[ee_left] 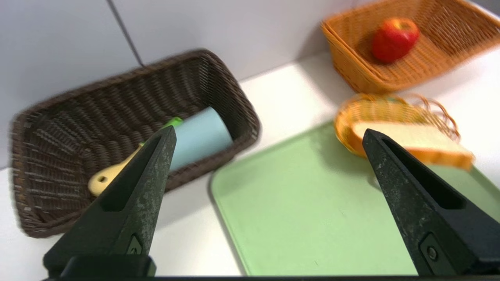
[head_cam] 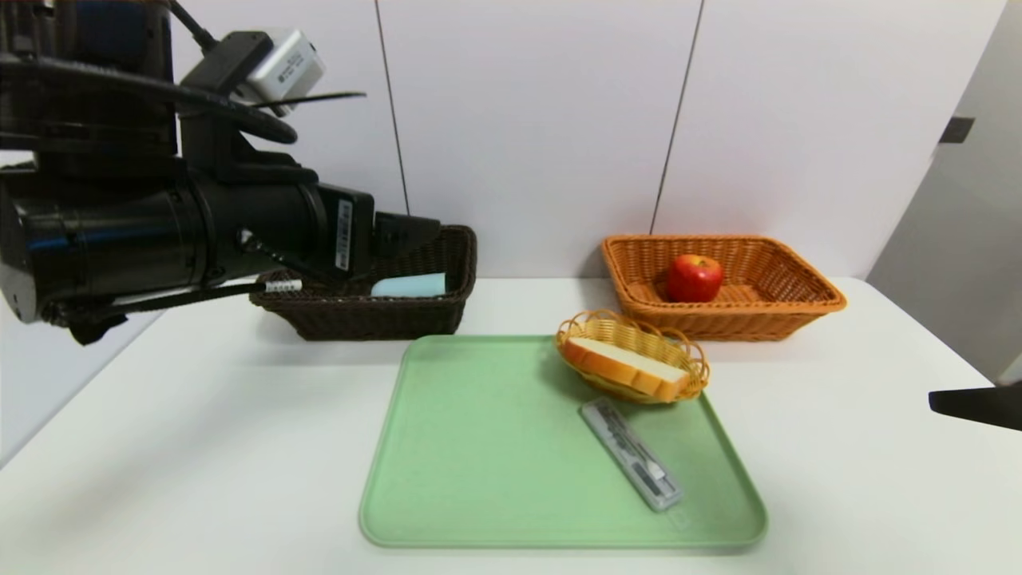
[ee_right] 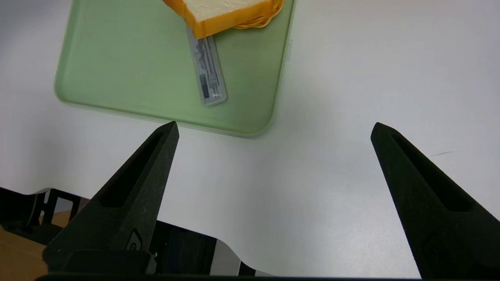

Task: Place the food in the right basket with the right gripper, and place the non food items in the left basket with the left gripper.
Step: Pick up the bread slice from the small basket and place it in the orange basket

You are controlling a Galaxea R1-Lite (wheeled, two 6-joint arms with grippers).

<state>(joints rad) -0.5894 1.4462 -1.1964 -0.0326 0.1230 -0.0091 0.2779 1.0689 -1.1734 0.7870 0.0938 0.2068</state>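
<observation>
White table (head_cam: 200, 447) against a pale panelled wall. Nearest, right gripper (ee_right: 273, 128), jaws spread, empty. Green tray (head_cam: 495, 447) carries a clear case (head_cam: 631, 455) and bread (head_cam: 627, 367) in a small wicker dish (head_cam: 695, 355). Left gripper (ee_left: 269, 136), spread, empty. Farthest: dark left basket (head_cam: 415, 315), orange right basket (head_cam: 790, 307) with apple (head_cam: 694, 277).

Bread slice (head_cam: 627, 366) in small basket (head_cam: 687, 351); clear case (head_cam: 631, 454) on tray (head_cam: 479, 447).

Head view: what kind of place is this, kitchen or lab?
Probably a lab test bench, not a kitchen: bare white table, plain panelled wall, and a staged sorting set of green tray and two baskets.
</observation>
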